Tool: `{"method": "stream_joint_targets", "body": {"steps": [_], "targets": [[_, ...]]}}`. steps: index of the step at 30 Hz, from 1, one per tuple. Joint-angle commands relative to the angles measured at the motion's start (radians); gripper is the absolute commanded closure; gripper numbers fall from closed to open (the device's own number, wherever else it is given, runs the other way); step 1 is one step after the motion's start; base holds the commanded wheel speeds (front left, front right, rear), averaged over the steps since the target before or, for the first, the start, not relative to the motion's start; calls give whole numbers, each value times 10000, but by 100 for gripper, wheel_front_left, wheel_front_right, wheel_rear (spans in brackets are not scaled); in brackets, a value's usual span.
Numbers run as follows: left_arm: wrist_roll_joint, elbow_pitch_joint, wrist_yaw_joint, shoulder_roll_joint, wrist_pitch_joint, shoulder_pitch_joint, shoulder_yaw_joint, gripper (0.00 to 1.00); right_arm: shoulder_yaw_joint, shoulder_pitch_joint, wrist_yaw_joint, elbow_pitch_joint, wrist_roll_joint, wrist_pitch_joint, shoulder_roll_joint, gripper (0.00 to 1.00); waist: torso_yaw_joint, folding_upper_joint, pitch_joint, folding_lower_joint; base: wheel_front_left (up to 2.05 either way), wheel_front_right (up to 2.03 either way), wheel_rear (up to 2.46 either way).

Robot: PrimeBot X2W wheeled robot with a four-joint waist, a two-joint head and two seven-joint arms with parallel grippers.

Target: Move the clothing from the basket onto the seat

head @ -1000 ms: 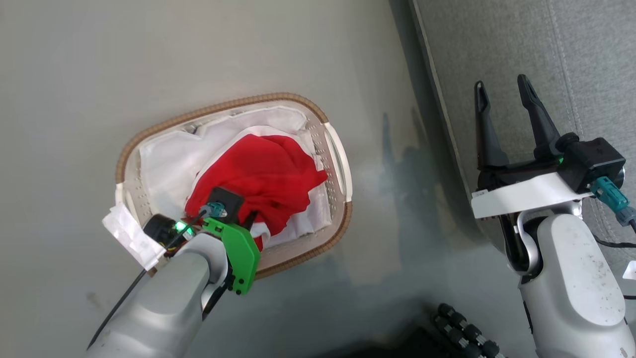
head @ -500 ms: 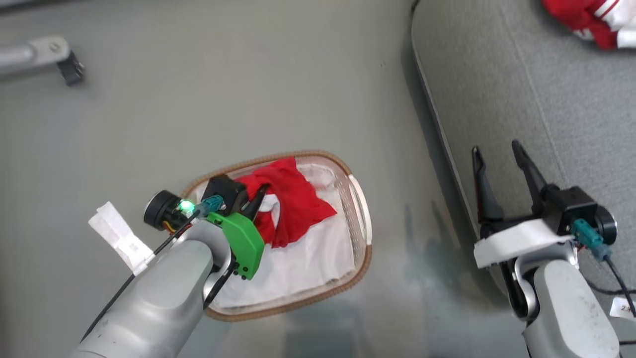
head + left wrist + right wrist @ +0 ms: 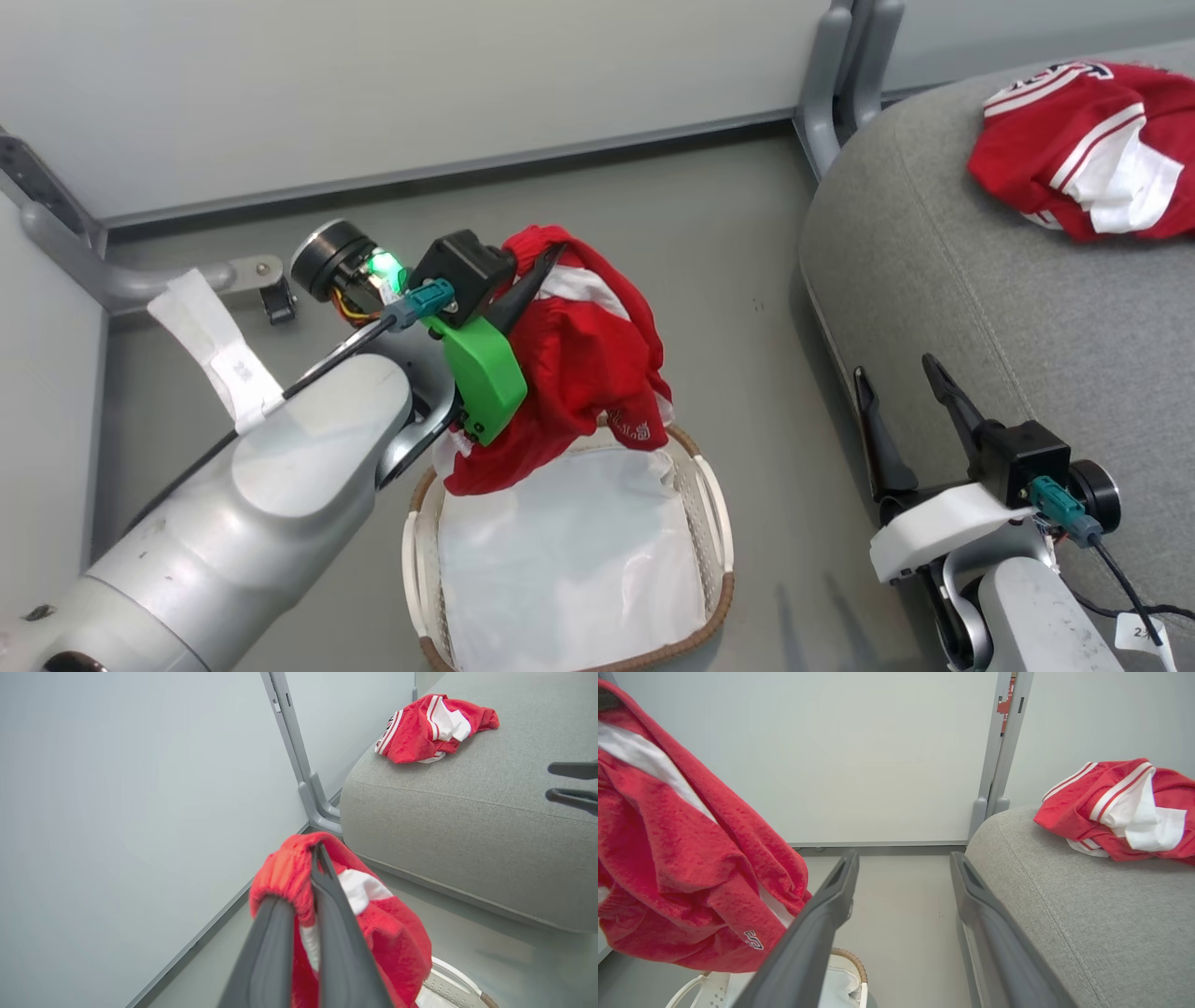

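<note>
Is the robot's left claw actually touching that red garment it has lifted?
Touching. In the left wrist view the left gripper is shut on a fold of the red garment, which hangs from it.

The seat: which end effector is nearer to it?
Right. The right end effector is at the edge of the seat; the left end effector holds a red garment above the basket, farther away.
</note>
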Motion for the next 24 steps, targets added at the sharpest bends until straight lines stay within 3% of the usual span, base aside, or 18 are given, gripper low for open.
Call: {"method": "stream_joint_targets", "body": {"steps": [1, 8, 15, 24], "targets": [[36, -295, -22, 151, 127, -263, -53, 100, 48, 170, -10, 70, 58, -49, -38, 0, 292, 0, -1029, 0, 0, 0, 0], [-99, -1639, -22, 722, 816, -1151, -5, 100, 404, 79, -10, 122, 136, -49, -36, 0, 177, 0, -1315, 0, 0, 0, 0], [-162, -2295, 43, 910, 1149, -1596, 147, 100, 1057, -249, -10, -16, 228, -49, -35, 0, 85, 0, -1414, 0, 0, 0, 0], [-244, -2779, 168, 913, 1385, -1739, 115, 100, 3274, -832, -10, 74, 204, -49, -46, 0, 84, 0, -1496, 0, 0, 0, 0]]}}
